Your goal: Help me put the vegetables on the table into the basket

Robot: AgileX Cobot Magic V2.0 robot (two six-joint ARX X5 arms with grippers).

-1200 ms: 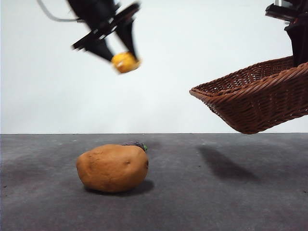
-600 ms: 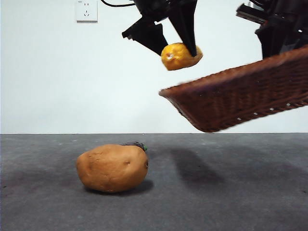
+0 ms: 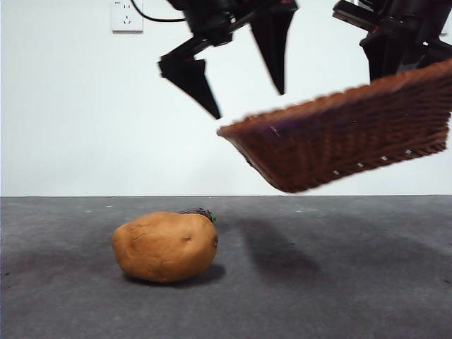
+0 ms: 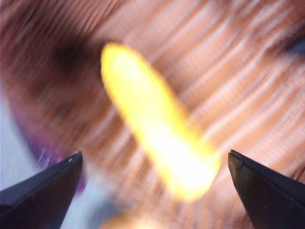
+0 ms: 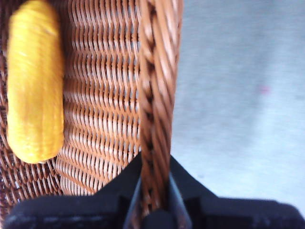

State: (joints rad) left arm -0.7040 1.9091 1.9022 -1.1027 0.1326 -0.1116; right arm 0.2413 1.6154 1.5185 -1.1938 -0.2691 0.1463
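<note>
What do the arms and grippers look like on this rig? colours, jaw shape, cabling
Both are black throughout. The left gripper has two long jaws tapering to sharp, wedge-like tips, on blocky black hardware, with a thin black cable looping off behind it. In its wrist view the tips look matte with lighter edges. The right gripper has a broad black body with angled shoulders; in the front view it shows as a bulky, stepped black housing. No markings visible.

A white wall socket sits on the pale back wall, off beside the raised open gripper.
</note>
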